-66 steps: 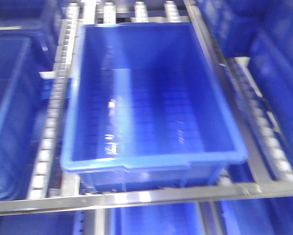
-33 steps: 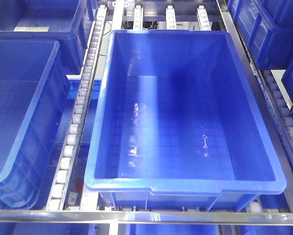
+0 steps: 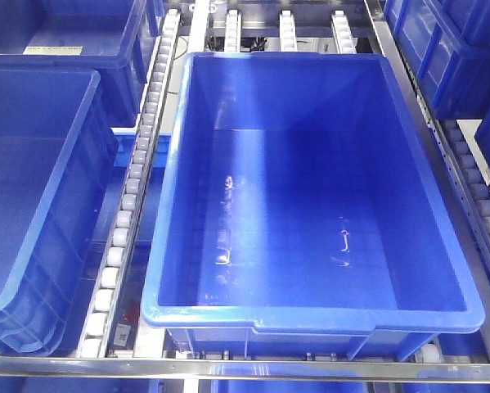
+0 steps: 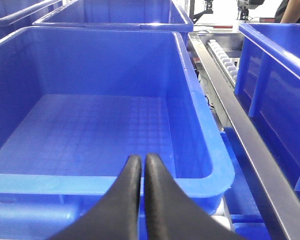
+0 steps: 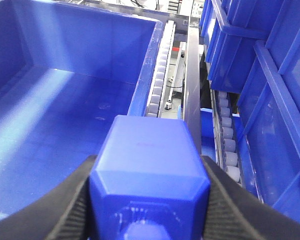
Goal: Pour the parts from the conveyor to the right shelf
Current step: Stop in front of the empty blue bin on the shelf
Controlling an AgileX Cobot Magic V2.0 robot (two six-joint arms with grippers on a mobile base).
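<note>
Right gripper (image 5: 148, 200) jaws clamped on a blue block (image 5: 148, 175), black fingers (image 5: 72, 205) pressed on both its sides. Left gripper (image 4: 140, 167) jaws together, tips touching, nothing between them.

Block: bright blue plastic, roughly cubic, bevelled edges, small knob on the near face. It sits short of the near right corner of the centre bin (image 3: 310, 315), close to that bin's right wall.

Centre bin: large, rectangular, grid-patterned floor, rounded rim, interior bare apart from glare streaks. It rests on the right shelf (image 3: 228, 366), silver rails with white roller rows (image 3: 130, 196) on the left and right. Another blue bin (image 3: 32, 188) lies left of the roller row, more bins stacked far right (image 5: 260, 55). Left gripper hangs just near of a bin's near rim (image 4: 89, 182), wide open interior beyond.
</note>
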